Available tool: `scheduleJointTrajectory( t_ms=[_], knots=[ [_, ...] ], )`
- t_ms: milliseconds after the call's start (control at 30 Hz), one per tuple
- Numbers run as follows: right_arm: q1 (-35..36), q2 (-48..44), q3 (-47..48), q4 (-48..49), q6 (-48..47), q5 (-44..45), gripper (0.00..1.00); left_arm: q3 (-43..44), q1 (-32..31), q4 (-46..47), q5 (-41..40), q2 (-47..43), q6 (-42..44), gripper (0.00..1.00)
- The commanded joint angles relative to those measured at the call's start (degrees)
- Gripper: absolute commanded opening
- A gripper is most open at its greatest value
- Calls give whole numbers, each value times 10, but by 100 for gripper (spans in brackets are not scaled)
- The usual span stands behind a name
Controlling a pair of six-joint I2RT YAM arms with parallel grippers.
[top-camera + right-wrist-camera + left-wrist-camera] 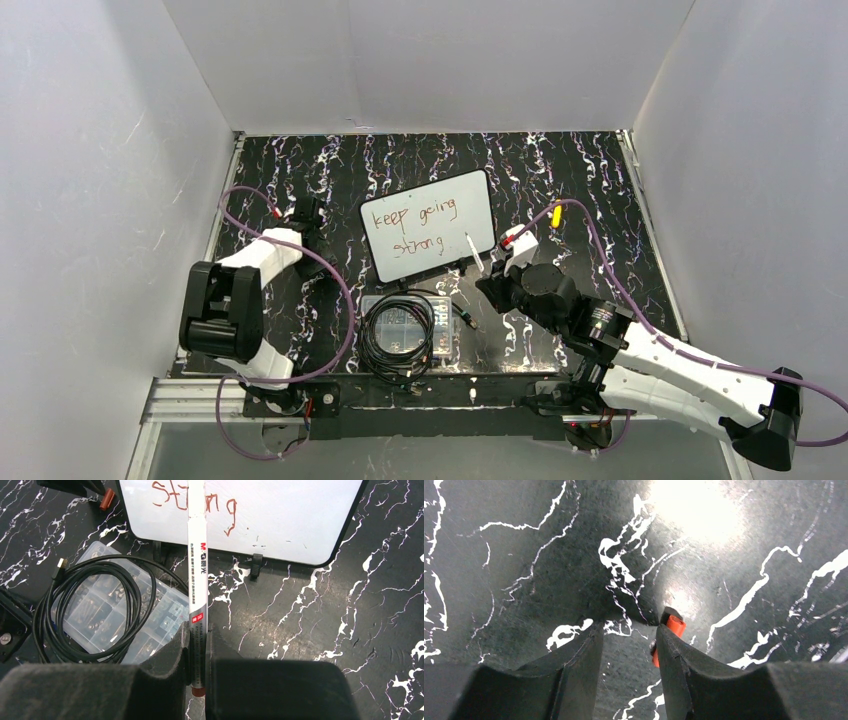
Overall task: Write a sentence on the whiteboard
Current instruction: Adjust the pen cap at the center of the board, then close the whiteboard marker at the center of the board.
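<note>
Pointing lengthwise at the whiteboard (295, 525) lying just ahead of the right gripper (198, 637), a white marker (196, 570) is clamped in its jaws, tip over the sentence (222, 502); the left gripper (626, 630) is seen parted, well left of the board.

Bright overhead glare washes the glossy tabletop (699, 510).

Reddish-brown handwriting on the whiteboard (470, 200), at the far middle of the worktop (600, 190), spells out the sentence (415, 214) "keep going strong" in two lines, with "keep going" above "strong". Seen from close up, the white marker (197, 575) cuts across the lower word. Its barrel carries a red "M&G" logo, followed by characters and a red label too small to read.
</note>
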Motion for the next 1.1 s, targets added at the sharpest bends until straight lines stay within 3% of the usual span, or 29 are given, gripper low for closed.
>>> scheduleJointTrajectory(
  t_ms=[0,233,400,600,700,900,1067],
  knots=[
    [-1,-4,13,20,-5,4,1,-10,2,-10,31,-43,-24,42],
    [-1,-8,10,18,-4,2,1,-27,-2,15,41,-58,-25,41],
    [-1,-14,5,20,-3,3,1,-11,-8,15,75,-18,5,44],
    [-1,-15,7,12,-3,7,1,24,-18,-13,60,27,38,43],
    [-1,-18,6,13,-3,10,1,34,-25,-25,51,42,48,31],
    [-1,-15,8,10,-2,8,1,30,-26,-38,41,55,44,22],
    [-1,-14,8,8,-4,3,1,0,-26,-20,50,28,29,0]
  ],
)
